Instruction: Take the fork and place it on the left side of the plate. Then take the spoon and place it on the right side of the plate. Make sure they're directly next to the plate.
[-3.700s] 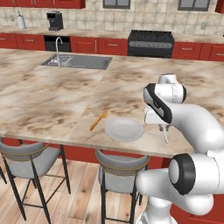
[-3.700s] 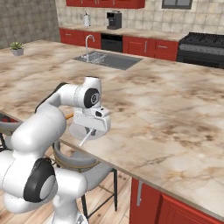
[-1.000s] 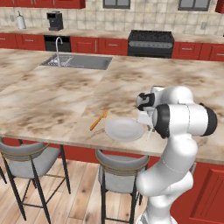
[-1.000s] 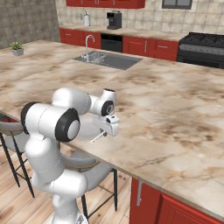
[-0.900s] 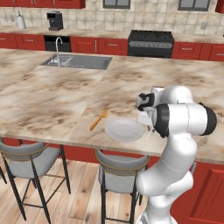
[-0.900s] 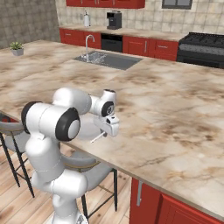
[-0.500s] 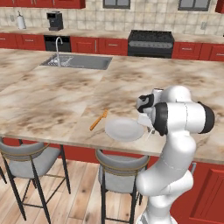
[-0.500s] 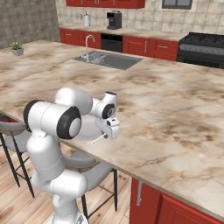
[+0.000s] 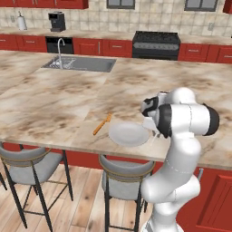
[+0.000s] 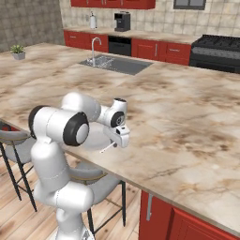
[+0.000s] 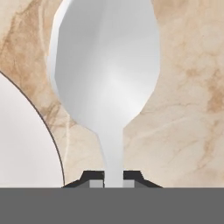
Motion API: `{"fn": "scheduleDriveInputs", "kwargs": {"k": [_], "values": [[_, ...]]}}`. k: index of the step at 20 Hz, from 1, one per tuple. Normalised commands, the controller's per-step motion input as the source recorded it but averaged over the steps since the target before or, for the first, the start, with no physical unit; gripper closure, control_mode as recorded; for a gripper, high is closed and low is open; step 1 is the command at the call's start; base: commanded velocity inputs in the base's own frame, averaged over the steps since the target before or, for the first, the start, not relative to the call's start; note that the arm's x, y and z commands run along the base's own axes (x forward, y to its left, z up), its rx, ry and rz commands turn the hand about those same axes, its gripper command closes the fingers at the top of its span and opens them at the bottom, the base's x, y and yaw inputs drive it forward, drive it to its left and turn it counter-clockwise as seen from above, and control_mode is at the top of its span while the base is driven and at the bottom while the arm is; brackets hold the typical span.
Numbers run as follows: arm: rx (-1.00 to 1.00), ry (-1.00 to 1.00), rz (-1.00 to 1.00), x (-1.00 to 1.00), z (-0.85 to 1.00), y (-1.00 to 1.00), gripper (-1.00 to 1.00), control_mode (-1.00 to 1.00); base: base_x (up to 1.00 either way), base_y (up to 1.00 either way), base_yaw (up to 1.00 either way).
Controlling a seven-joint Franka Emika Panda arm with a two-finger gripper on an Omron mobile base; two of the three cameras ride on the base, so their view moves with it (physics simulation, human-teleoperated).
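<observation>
My gripper [image 11: 114, 183] is shut on the thin handle of the white spoon [image 11: 105, 74], whose bowl points away from the hand, low over the marble counter. The rim of the pale round plate [image 11: 22, 148] curves just left of the spoon in the hand view. From the left base view the plate [image 9: 129, 134] lies near the counter's front edge, with the orange fork [image 9: 102, 124] lying just off its left rim and the gripper [image 9: 153, 132] at its right rim. In the right base view the spoon [image 10: 108, 147] sticks out below the gripper [image 10: 117, 140], beside the plate [image 10: 93, 138].
The counter edge [image 9: 113, 152] runs just in front of the plate, with two stools [image 9: 122, 174] below it. A sink [image 9: 79, 64] with a faucet is set in the far left of the counter. Broad marble surface [image 10: 187, 122] stretches to the right.
The arm has swung its hand in to the plate's right side and sunk slightly toward the counter, the spoon still held. Plate and fork have not moved.
</observation>
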Motion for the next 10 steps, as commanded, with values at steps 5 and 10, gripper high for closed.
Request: {"fn": "scheduleDriveInputs", "kwargs": {"k": [5, 10], "values": [[0.0, 0.0, 0.0, 0.22, -0.11, -0.02, 1.0, -1.0, 0.0, 0.0, 0.0], [-0.01, 0.0, 0.0, 0.3, -0.15, -0.06, 1.0, -1.0, 0.0, 0.0, 0.0]]}}
